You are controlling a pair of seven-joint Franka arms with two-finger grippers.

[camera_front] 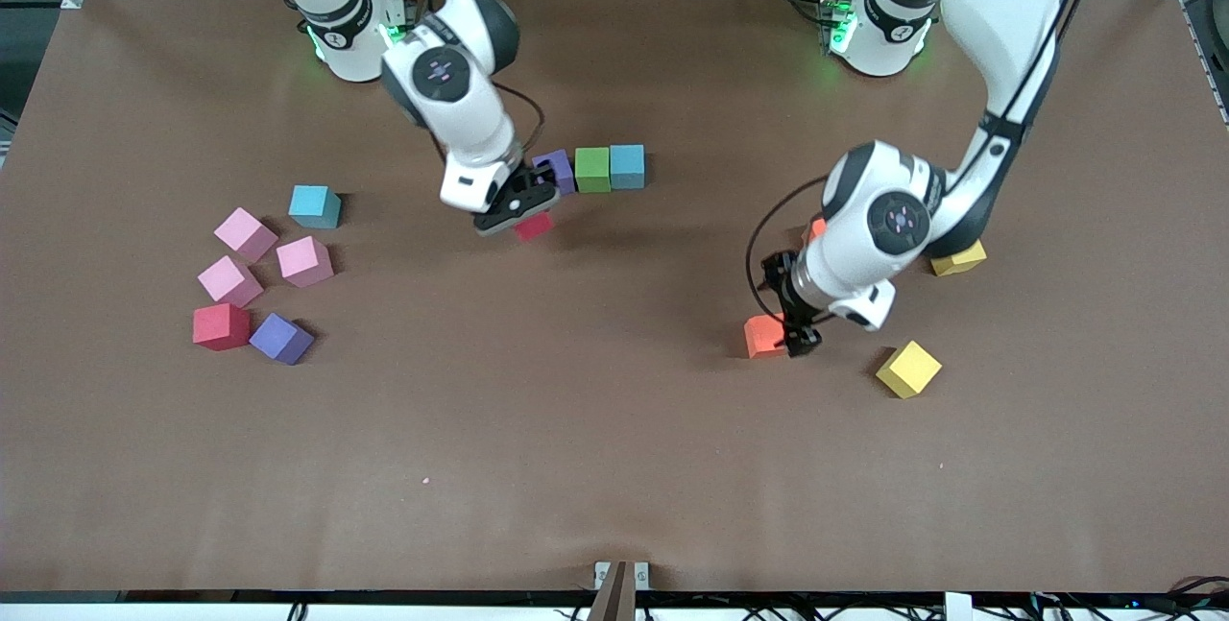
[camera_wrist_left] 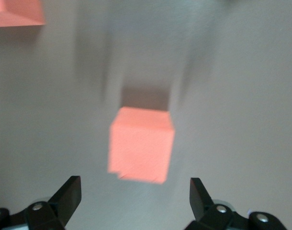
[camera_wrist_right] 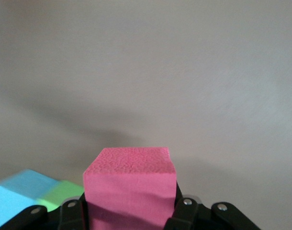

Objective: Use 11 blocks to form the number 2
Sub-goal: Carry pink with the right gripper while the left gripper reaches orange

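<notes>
Two Franka arms work over a brown table (camera_front: 614,467). The right arm reaches in toward the mid-table; the left arm bends down toward its own end.

The right gripper (camera_front: 523,218) is clenched on a red block (camera_front: 534,226), held over bare table just beside the purple end of a short row. The right wrist view shows that block pinched between both fingers, top face free.

The left gripper (camera_front: 799,341) is spread wide, holding nothing. It hangs over an orange block (camera_front: 763,336). In the left wrist view that block sits on the table below, between the lines of the two fingertips, with neither touching it.

Blocks:
- Row, side by side, touching: purple block (camera_front: 554,170), green block (camera_front: 592,169), blue block (camera_front: 627,166), the blue one toward the left arm's end.
- Toward the right arm's end, a loose cluster: light blue block (camera_front: 314,206) farthest from the front cam, then three pink blocks (camera_front: 304,261), then a second red block (camera_front: 221,326) and second purple block (camera_front: 281,338) nearest the cam.
- Toward the left arm's end: a yellow block (camera_front: 908,369) near the orange one, a second yellow block (camera_front: 958,259) partly hidden by the left arm, and a sliver of another orange block (camera_front: 816,229) by the left wrist.
</notes>
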